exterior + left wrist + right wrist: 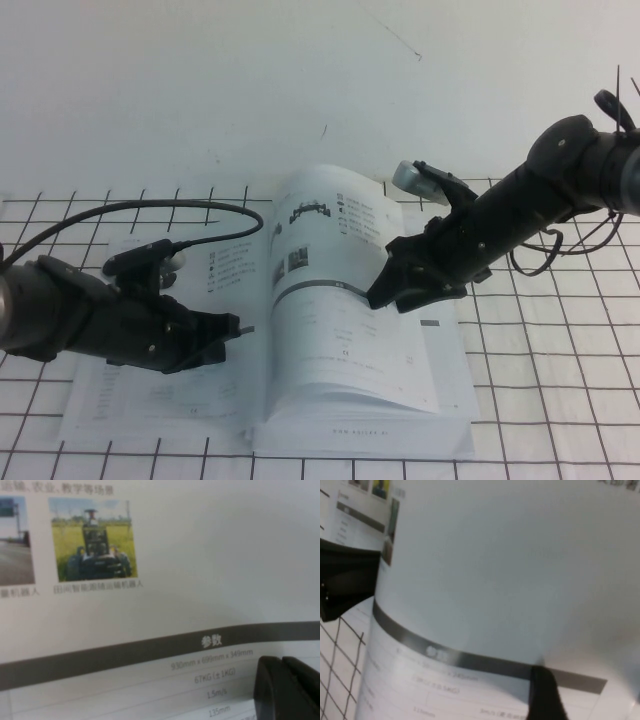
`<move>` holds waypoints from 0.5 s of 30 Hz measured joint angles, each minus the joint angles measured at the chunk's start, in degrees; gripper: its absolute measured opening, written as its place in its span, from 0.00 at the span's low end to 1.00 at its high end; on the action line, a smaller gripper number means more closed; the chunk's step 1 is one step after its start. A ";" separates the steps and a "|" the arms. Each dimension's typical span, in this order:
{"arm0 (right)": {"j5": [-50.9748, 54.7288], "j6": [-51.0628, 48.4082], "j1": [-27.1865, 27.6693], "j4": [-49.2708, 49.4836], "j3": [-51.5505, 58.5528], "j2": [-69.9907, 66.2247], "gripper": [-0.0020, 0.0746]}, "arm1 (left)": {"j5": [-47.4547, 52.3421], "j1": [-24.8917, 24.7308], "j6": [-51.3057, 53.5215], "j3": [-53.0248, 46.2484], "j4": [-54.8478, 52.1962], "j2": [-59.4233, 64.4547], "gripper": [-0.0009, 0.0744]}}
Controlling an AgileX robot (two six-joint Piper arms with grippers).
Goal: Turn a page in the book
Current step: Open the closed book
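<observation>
The book [360, 405] lies open on the gridded table, a thick white catalogue. The page [325, 245] is lifted off the right-hand stack and arches up toward the spine, a grey band across it. My right gripper [378, 296] is at the page's outer edge, wide open. In the right wrist view one dark finger [545, 697] lies on the curved page [495, 570]; the other finger is just at the right edge of the view. My left gripper [236, 328] is shut and rests on the book's left-hand page [150, 605], its fingers [270, 690] closed together by a parameter table.
The table [560, 400] is white with a black grid. A black cable [150, 207] loops from the left arm over the book's far left corner. The left arm's dark body shows in the right wrist view [345, 585].
</observation>
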State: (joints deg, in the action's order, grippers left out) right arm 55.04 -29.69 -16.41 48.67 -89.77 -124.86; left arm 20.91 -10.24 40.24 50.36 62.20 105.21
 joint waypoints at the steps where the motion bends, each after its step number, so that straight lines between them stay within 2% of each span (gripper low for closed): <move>1: 0.13 -0.51 0.00 0.58 0.00 0.00 0.54 | 0.32 0.00 0.00 0.00 0.28 0.10 0.01; 7: 2.43 -3.09 0.00 4.45 0.00 0.00 0.54 | 0.76 0.00 1.01 0.00 1.98 0.33 0.01; 15: 3.56 -9.75 0.00 16.31 0.00 1.73 0.54 | 1.02 -0.02 2.07 0.00 2.99 0.58 0.01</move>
State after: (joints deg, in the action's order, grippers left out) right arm 58.60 -39.44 -16.41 64.98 -89.77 -123.13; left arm 21.93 -10.26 42.31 50.36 65.19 105.79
